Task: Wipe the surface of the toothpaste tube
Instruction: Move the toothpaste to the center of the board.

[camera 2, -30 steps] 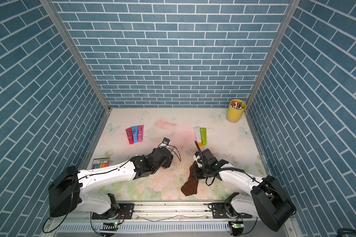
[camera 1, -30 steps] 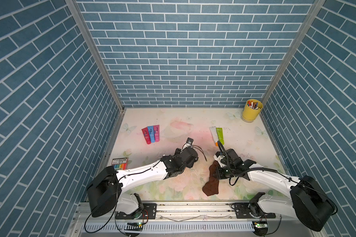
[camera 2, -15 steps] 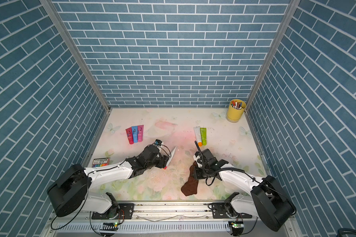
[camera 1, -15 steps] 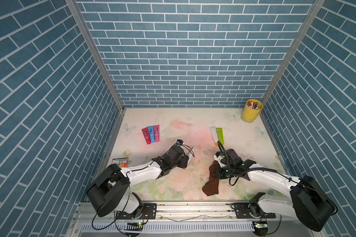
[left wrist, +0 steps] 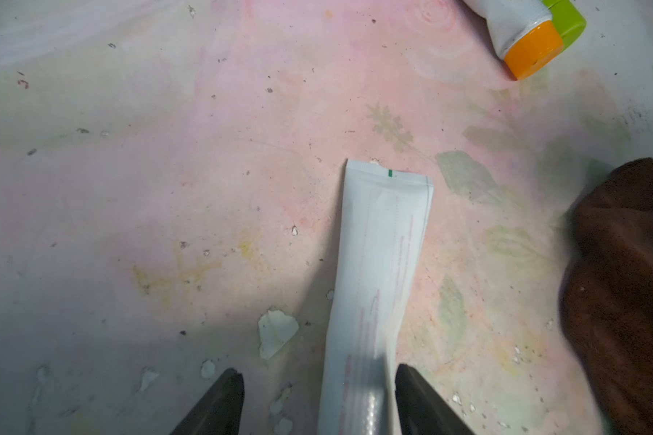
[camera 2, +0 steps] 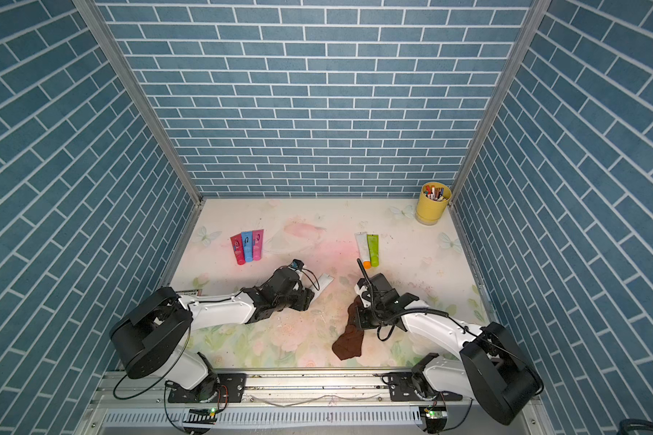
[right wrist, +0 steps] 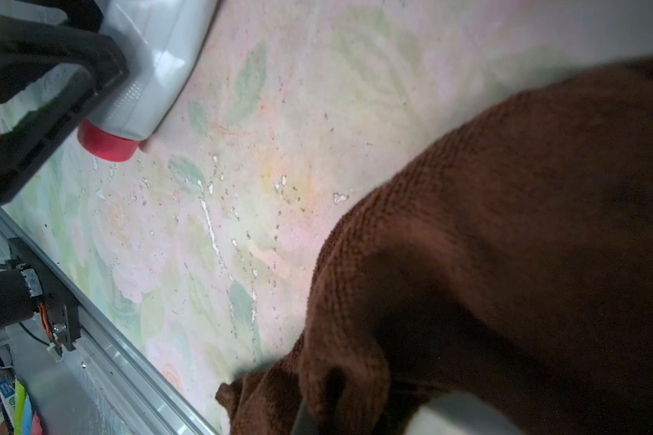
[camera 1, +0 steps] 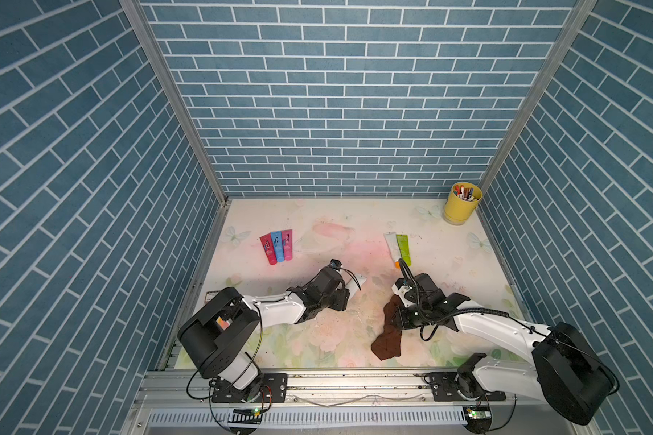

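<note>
The toothpaste tube (left wrist: 381, 263) is white with a red cap (right wrist: 106, 145) and lies flat on the floral mat. In both top views only its crimped end (camera 1: 357, 282) (camera 2: 324, 280) pokes out past my left gripper (camera 1: 345, 297). That gripper (left wrist: 318, 371) is open and straddles the tube near its cap end, with a gap on one side. My right gripper (camera 1: 394, 320) is shut on a brown cloth (camera 1: 387, 341) (right wrist: 506, 226), which hangs down onto the mat to the right of the tube, not touching it.
A white tube with an orange cap (left wrist: 532, 49) and a green tube (camera 1: 404, 246) lie behind the right arm. Three tubes, red, blue and pink (camera 1: 276, 246), lie at the back left. A yellow cup of pens (camera 1: 460, 205) stands in the back right corner. The metal rail (right wrist: 102, 361) runs along the front.
My left arm has drawn back and dropped its elbow, so the gripper sits lower than it was and the tube's flat end now shows beyond it. The right arm and cloth have not moved.
</note>
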